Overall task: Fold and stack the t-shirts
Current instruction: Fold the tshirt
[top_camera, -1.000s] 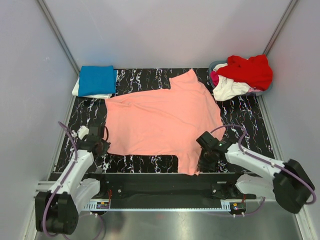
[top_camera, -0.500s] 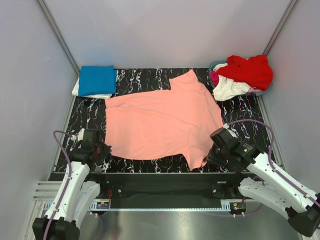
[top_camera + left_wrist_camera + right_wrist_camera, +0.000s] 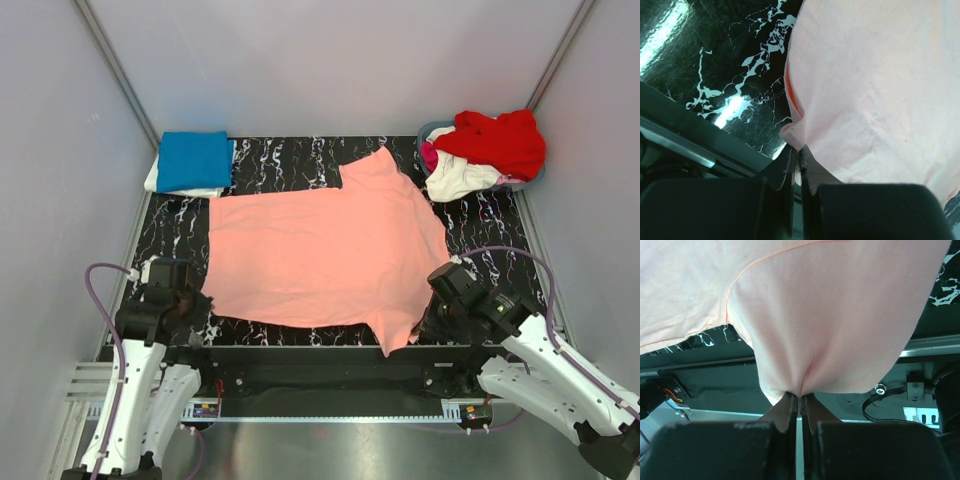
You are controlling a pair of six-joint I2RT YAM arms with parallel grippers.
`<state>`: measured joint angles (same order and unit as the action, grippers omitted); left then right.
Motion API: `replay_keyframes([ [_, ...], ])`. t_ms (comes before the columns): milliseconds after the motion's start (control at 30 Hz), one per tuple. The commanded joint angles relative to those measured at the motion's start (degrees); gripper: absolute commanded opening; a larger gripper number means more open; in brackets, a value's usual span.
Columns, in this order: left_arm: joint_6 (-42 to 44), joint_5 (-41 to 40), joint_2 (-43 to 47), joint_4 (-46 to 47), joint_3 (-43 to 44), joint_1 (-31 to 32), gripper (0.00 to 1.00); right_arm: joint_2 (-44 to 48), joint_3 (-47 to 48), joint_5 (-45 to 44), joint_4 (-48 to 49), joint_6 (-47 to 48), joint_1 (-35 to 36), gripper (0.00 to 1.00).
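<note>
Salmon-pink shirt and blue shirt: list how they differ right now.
The salmon-pink shirt lies spread open across the middle of the table; the blue shirt is folded into a small rectangle at the far left corner. The salmon-pink shirt is pinched at its near edge by the left fingers and the right fingers; the blue shirt is untouched. Both are plain, unprinted cloth.

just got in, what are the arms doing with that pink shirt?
Both arms grip the pink shirt: left fingers shut on the near-left corner, right fingers on the near-right sleeve. It lies spread on the table, not yet folded. A folded blue shirt sits far left; a red shirt tops the basket far right.
</note>
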<state>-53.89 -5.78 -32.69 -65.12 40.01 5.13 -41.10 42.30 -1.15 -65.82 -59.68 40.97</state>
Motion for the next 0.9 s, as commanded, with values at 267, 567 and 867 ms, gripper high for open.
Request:
replay_keyframes([
  [267,7.91,0.16,-7.64,2.72,5.16,0.06,0.08,-13.18,12.61,-1.92,2.02,8.69,-0.36,0.0],
  [567,9.85,0.42,-13.89,5.8,7.97,-1.43,0.12,-31.64,25.19,-1.84,7.28,21.95,-7.12,0.0],
  [867,13.89,1.04,-24.6,9.57,9.65,-3.98,0.14,-45.89,38.46,-4.3,7.46,33.66,-12.84,0.0],
])
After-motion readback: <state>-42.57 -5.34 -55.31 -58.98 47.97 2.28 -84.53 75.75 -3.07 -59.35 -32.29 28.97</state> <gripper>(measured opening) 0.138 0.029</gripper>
